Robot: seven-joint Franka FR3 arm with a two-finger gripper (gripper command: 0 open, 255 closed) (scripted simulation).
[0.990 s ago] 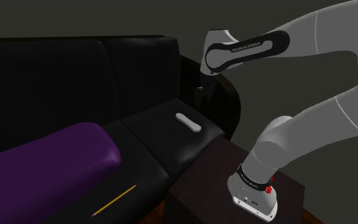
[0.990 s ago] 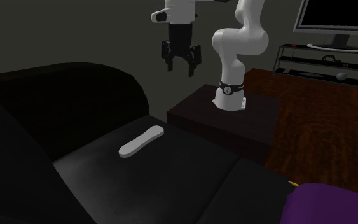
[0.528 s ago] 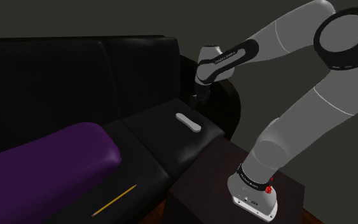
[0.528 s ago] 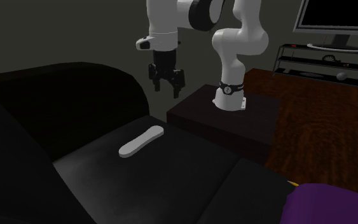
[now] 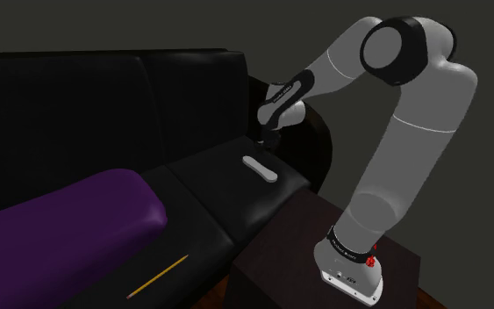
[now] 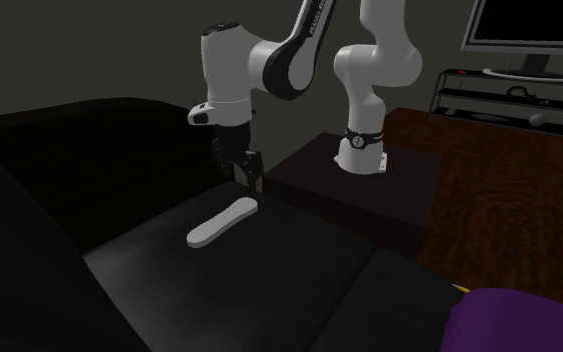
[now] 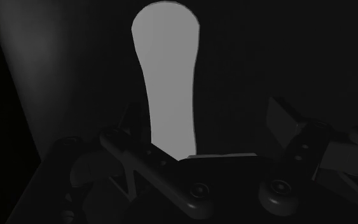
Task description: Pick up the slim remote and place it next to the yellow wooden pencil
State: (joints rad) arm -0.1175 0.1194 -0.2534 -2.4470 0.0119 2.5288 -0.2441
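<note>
Shoulder view: pale slim remote (image 5: 260, 168) seen flat on black sofa seat (image 5: 210, 189), near armrest end. Gripper (image 5: 269, 140) poised just above its far end, fingers spread apart, nothing held. Long axis laid from upper left to lower right. Wrist view: axis set at right angle to fingers' closing line, broad rounded end pointed away. Remote lies nearer one finger; risk judged: finger lands on it, or remote skewed on closing. Yellow pencil (image 5: 158, 278) well apart.

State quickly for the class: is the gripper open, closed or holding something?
Gripper: open, holding nothing; it hangs just above one end of the pale remote lying on the black sofa.
</note>
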